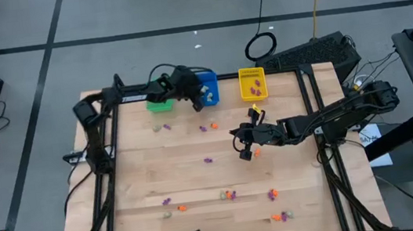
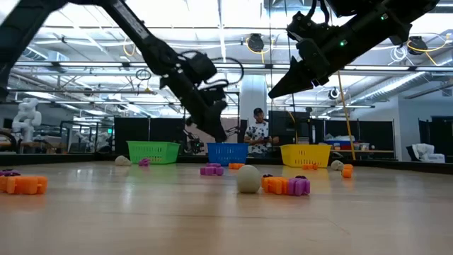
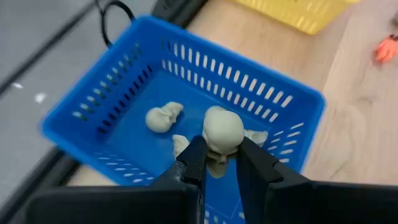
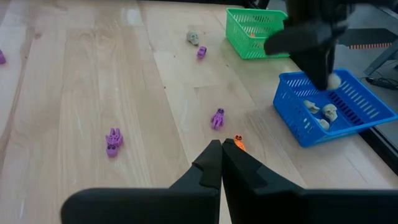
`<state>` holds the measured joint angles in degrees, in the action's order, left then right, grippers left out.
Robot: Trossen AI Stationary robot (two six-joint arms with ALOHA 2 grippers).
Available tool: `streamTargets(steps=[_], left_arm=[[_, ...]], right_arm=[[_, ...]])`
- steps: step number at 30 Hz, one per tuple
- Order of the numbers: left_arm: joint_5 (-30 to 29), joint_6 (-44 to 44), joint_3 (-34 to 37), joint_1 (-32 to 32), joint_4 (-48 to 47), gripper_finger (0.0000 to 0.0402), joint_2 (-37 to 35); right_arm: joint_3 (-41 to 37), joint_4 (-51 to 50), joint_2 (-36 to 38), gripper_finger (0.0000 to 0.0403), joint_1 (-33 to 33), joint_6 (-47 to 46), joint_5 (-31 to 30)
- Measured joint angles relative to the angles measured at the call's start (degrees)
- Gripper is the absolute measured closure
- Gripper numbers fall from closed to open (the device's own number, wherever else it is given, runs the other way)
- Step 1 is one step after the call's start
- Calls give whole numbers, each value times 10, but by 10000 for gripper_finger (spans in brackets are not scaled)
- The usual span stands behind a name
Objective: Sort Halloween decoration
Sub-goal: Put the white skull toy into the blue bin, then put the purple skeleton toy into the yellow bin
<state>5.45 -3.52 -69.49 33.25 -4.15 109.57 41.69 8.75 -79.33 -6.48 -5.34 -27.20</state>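
**Op:** Wooden tabletop under me, grey floor with black tape lines around it, open workshop with ceiling lights behind. Three bins in a row along the far edge: green bin, blue bin, yellow bin.

**Obs:** Left arm?

**Op:** I see the left gripper hanging over the blue bin. Its fingers are opening around a pale skull trinket, letting it go. Below it, on the bin floor, lie more pale pieces; one pale skull sits apart toward the far wall.

**Obs:** Right arm?

**Op:** The right gripper is out over mid-table, raised off the wood, fingers pressed together and holding nothing. Just past its tips on the table lies an orange trinket, with a purple trinket near that.

**Obs:** Rest of the decorations?

**Op:** Scattered. From the right wrist view, another purple figure lies well apart on the open wood, and a pale skull with a small purple piece lie near the green bin. From above, orange and purple pieces are strung along the near side of the table. The yellow bin holds purple pieces. In the low view a pale ball sits beside an orange-and-purple cluster.

**Obs:** Anyone around?

**Op:** One person stands behind the bins, far back.
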Motion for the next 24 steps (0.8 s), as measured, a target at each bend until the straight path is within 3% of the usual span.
streamTargets(steps=[11,24], left_arm=[[23,1,-34,5,-9,342,41],[16,-39,-34,5,-25,251,30]], right_arm=[[0,-4,0,403,0,0,0],[0,-4,0,403,0,0,0]])
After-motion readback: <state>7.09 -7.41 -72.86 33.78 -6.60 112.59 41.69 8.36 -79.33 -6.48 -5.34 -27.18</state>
